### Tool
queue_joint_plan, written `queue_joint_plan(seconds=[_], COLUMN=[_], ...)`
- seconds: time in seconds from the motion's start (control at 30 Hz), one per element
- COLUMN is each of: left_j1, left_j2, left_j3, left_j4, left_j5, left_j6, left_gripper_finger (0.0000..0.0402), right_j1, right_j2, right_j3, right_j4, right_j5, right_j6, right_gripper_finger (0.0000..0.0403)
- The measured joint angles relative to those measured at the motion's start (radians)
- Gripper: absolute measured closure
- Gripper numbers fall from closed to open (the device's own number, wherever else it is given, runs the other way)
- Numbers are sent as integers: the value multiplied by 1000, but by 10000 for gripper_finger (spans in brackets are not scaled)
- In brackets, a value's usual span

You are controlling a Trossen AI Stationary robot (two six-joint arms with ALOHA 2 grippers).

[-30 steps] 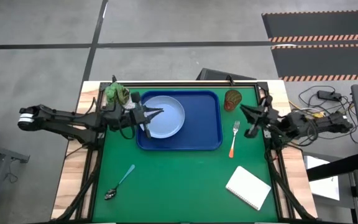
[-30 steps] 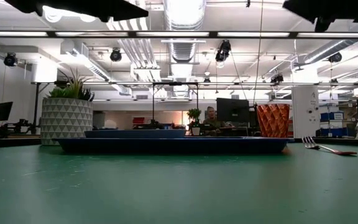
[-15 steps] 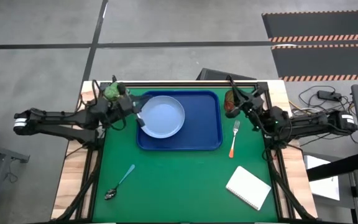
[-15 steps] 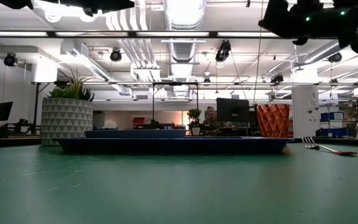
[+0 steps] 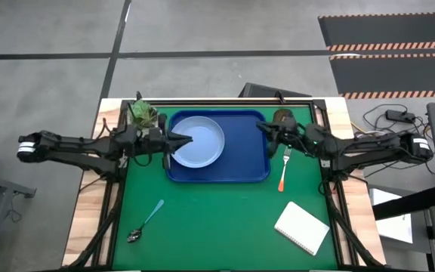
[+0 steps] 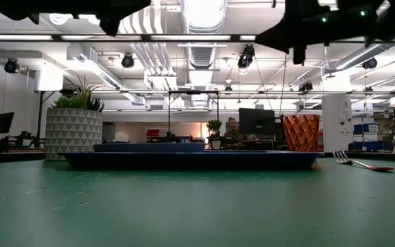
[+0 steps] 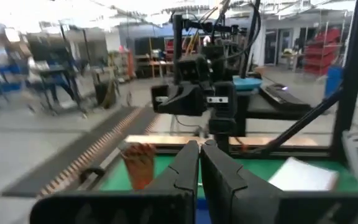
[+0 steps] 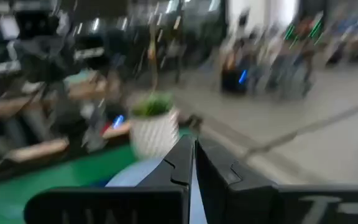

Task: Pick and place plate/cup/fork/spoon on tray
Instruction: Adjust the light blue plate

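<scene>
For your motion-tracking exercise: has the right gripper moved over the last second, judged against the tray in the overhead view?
Yes. The right gripper has swung leftward from beside the fork to above the tray's right rim, near the cup.

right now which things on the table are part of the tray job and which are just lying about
Job items: tray, plate already on it, cup, fork, spoon.

Lying about: potted plant, white notepad.

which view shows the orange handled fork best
The high view: the whole slim fork with orange handle and silvery tines lies on the green mat right of the tray. The low view shows it edge-on at far right. Neither wrist view shows it.
</scene>
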Motion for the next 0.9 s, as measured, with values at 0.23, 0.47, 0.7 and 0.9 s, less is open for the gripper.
queue_joint_plan(seconds=[0.23, 0.47, 0.7, 0.9], left_j1=[-23, -25, -25, -25], left_j2=[2, 5, 6, 74], left_j3=[-30, -94, -135, -95], left_j4=[-92, -88, -104, -245], left_j5=[0, -4, -14, -52], left_j6=[-110, -104, -115, -193], left_gripper_finger=[401, 401, 401, 401], right_j1=[0, 1, 16, 54], right_j2=[91, 200, 253, 257], right_j3=[282, 372, 373, 404], right_j4=[-727, -982, -980, -983], right_j5=[-12, -12, -13, -64], right_j6=[161, 200, 207, 263], right_gripper_finger=[394, 394, 394, 394])
